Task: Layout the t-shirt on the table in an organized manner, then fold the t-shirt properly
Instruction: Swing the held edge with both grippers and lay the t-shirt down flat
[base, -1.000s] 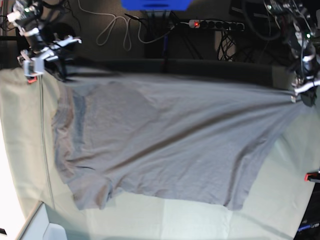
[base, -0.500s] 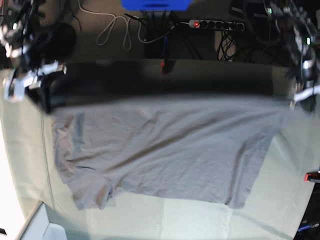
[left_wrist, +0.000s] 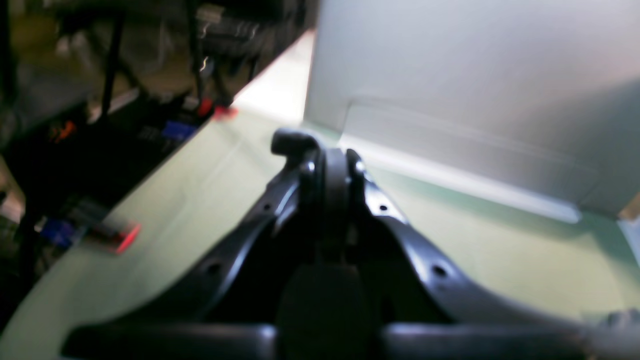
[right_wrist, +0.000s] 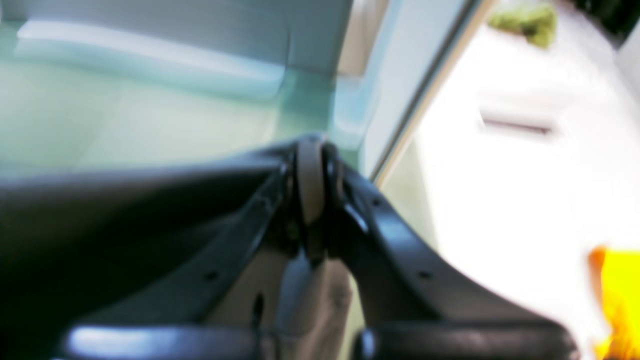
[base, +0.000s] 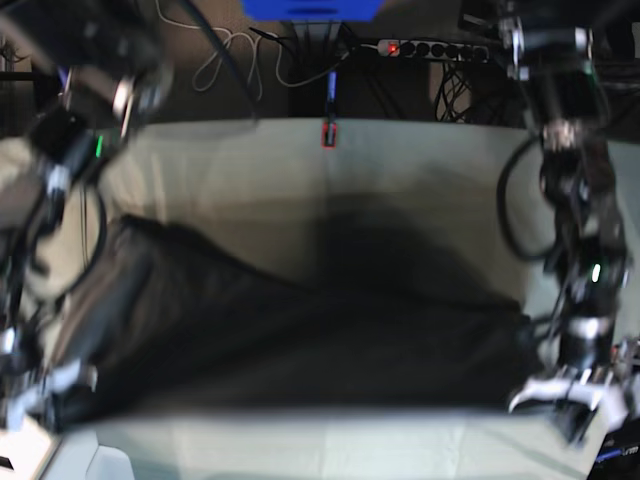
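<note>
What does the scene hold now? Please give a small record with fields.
garment: t-shirt, held up and stretched between both arms over the table, blurred
left gripper: shut on the shirt's edge
right gripper: shut on the shirt's edge
table edge: red clamp
image quality: heavy motion blur

All three views reach you motion-blurred. From the base camera, the t-shirt (base: 300, 350) smears into a dark streak across the dim surface (base: 400, 200). Both wrist views are soft; white glare washes out the right one's edge.
</note>
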